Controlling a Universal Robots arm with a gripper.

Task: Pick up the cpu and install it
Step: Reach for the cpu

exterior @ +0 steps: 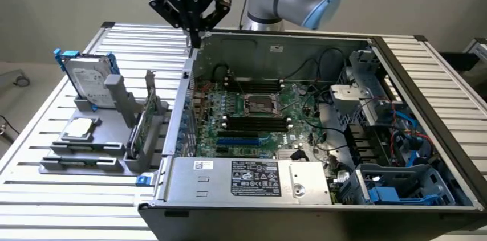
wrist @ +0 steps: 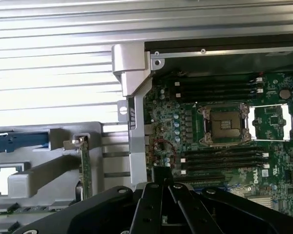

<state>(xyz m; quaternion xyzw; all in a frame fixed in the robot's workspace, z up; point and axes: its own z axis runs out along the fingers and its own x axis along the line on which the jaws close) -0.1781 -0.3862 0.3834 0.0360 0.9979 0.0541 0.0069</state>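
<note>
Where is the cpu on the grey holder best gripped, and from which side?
Probably by two opposite edges, coming straight down from above. The cpu lies flat, metal top up, on the grey holder, so only its thin rim offers a pinch. The upright hard drive stands close by, crowding a sideways approach.

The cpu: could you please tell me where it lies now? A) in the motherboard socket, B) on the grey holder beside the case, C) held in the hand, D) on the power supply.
B: the cpu lies flat on the grey holder, outside the case at the exterior view's left.
</note>
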